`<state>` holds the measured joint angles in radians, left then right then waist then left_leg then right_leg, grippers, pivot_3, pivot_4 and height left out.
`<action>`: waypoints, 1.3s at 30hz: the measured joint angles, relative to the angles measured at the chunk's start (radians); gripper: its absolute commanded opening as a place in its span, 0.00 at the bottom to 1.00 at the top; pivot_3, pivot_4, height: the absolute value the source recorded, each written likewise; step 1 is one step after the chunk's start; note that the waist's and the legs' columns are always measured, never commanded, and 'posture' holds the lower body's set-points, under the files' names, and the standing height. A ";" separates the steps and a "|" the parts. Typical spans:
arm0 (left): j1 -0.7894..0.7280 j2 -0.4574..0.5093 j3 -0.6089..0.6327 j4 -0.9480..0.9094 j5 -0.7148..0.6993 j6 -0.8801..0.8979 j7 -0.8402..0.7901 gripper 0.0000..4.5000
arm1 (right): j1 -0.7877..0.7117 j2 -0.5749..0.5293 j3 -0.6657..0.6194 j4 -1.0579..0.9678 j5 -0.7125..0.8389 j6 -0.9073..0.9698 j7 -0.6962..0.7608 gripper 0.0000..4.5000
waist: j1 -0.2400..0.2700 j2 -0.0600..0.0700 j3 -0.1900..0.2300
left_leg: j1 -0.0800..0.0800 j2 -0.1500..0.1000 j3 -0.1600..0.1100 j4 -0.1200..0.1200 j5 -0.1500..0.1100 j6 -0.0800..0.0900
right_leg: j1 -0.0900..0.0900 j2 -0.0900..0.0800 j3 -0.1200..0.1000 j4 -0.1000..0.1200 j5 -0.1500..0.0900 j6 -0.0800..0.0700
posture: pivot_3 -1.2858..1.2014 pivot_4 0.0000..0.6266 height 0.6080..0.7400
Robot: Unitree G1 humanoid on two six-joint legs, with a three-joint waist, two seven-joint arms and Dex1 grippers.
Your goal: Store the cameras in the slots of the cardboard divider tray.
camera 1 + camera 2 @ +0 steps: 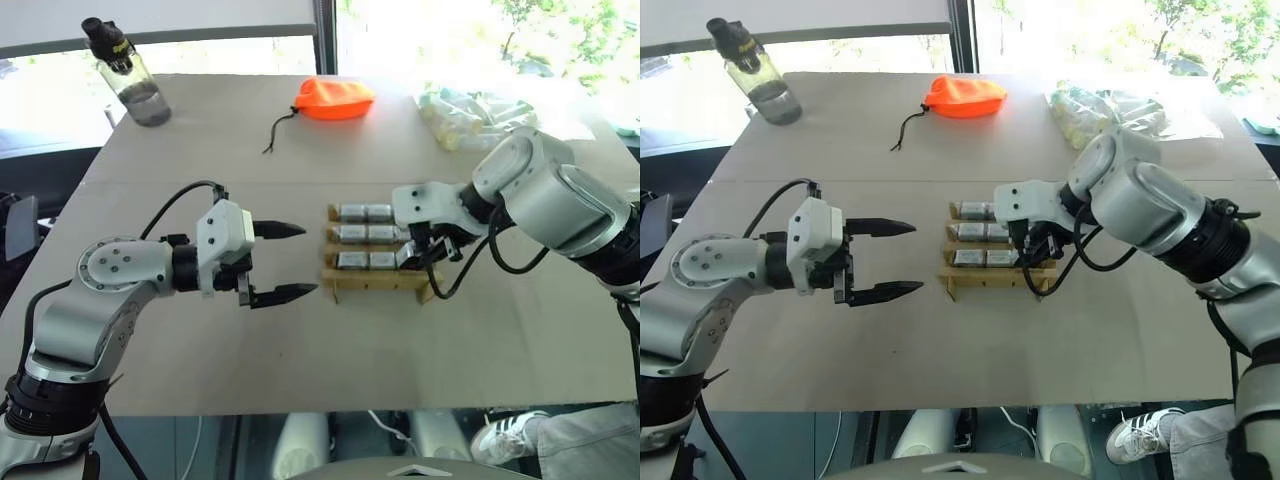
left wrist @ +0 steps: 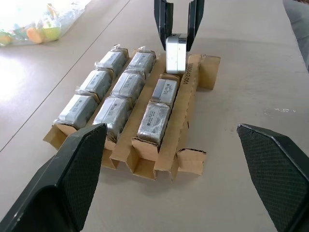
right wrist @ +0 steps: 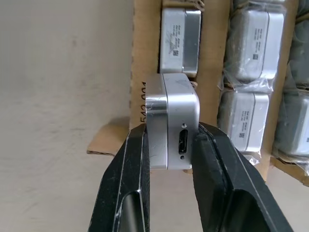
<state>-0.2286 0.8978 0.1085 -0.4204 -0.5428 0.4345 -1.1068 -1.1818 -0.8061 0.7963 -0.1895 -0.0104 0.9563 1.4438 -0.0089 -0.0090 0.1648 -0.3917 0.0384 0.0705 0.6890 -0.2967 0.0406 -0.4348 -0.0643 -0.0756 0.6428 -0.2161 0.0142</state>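
The cardboard divider tray (image 1: 375, 285) lies at the table's middle, with three rows of slots. Several cameras (image 2: 126, 87), silver-grey blocks in clear wrap, fill the two rows away from me, and two more sit in the row nearest me. My right gripper (image 3: 172, 133) points down over the right end of that nearest row, shut on one bare silver camera (image 3: 171, 121). This camera hangs upright just over the last slot; I cannot tell whether it touches the cardboard. Left of the tray, my left gripper (image 1: 306, 260) points toward it, open and holding nothing.
An orange drawstring pouch (image 1: 335, 99) lies at the far middle of the table. A water bottle (image 1: 130, 75) stands at the far left. A clear plastic bag (image 1: 470, 115) of pale items sits at the far right. A person's shoe (image 1: 510, 440) shows below the table's near edge.
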 measured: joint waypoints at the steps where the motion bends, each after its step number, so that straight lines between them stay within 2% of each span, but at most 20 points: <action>1: 0.000 -0.001 0.000 0.000 0.000 0.000 0.001 1.00 | 0.002 0.004 0.005 0.011 -0.009 -0.006 -0.005 0.15 | -0.001 0.000 0.000 | 0.000 0.000 0.000 0.000 0.000 0.000 | 0.000 0.000 0.000 0.000 0.000 0.000 | 0.52 0.24 0.89; 13: 0.013 -0.008 0.000 -0.001 0.001 0.000 0.020 1.00 | 0.037 0.010 0.021 0.034 -0.077 -0.098 0.009 0.15 | 0.002 -0.001 -0.001 | 0.000 0.000 0.000 0.000 0.000 0.000 | 0.000 0.000 0.000 0.000 0.000 0.000 | 0.52 0.24 0.89; 15: 0.014 -0.008 0.000 -0.001 0.001 0.000 0.021 1.00 | 0.041 0.010 0.020 0.030 -0.084 -0.107 0.009 0.38 | 0.002 -0.001 -0.001 | 0.000 0.000 0.000 0.000 0.000 0.000 | 0.000 0.000 0.000 0.000 0.000 0.000 | 0.52 0.24 0.89; 18: 0.016 -0.007 0.000 -0.002 0.001 0.000 0.022 1.00 | 0.068 0.011 0.021 0.033 -0.096 -0.117 0.011 0.63 | 0.002 -0.001 -0.001 | 0.000 0.000 0.000 0.001 0.000 0.000 | 0.000 0.000 0.000 0.000 0.000 0.000 | 0.52 0.24 0.89; 19: 0.017 -0.007 0.000 -0.002 0.001 0.000 0.022 1.00 | 0.074 0.012 0.021 0.034 -0.097 -0.116 0.011 0.76 | 0.001 -0.001 -0.001 | 0.000 0.000 0.000 0.001 0.000 0.000 | 0.000 0.000 0.000 0.000 0.000 0.000 | 0.52 0.24 0.89; 21: 0.017 -0.007 0.000 -0.002 0.001 0.000 0.022 1.00 | 0.074 0.014 0.019 0.034 -0.100 -0.114 0.012 0.96 | -0.001 -0.001 -0.001 | 0.000 0.000 0.000 0.001 0.000 0.000 | 0.000 0.000 0.000 0.000 0.000 0.000 | 0.52 0.24 0.89; 22: 0.017 -0.007 0.000 -0.002 0.001 0.000 0.022 1.00 | 0.074 0.015 0.019 0.032 -0.098 -0.109 0.020 0.99 | -0.001 -0.001 -0.001 | 0.000 0.000 0.000 0.001 0.000 0.000 | 0.000 0.000 0.000 0.000 0.000 0.000 | 0.52 0.24 0.89; 29: 0.019 -0.007 0.000 -0.003 0.001 0.000 0.022 1.00 | 0.060 -0.001 -0.063 0.002 -0.011 -0.008 0.074 0.99 | -0.001 -0.001 -0.001 | 0.000 0.000 -0.001 0.001 0.000 0.000 | 0.000 0.000 -0.001 0.000 0.000 0.000 | 0.52 0.24 0.89; 34: 0.033 -0.007 0.002 -0.003 0.001 0.000 0.026 1.00 | 0.102 -0.041 -0.248 -0.032 0.144 0.024 0.095 0.99 | 0.002 -0.002 -0.001 | -0.001 0.000 -0.001 0.001 0.000 0.000 | 0.000 0.000 -0.001 -0.001 0.000 0.000 | 0.52 0.24 0.89; 39: 0.061 -0.008 0.014 -0.003 -0.001 0.002 0.041 1.00 | 0.228 -0.084 -0.450 -0.017 0.255 0.027 0.044 0.99 | 0.007 -0.002 -0.001 | -0.001 0.000 -0.001 0.001 0.000 0.000 | 0.000 0.000 -0.002 0.000 0.000 0.000 | 0.52 0.24 0.89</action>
<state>-0.1677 0.8902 0.1227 -0.4237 -0.5434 0.4366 -1.0654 -0.9537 -0.8899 0.3463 -0.2063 0.2448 0.9831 1.4880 -0.0017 -0.0107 0.1639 -0.3927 0.0384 0.0690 0.6897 -0.2967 0.0407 -0.4344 -0.0646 -0.0771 0.6425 -0.2161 0.0142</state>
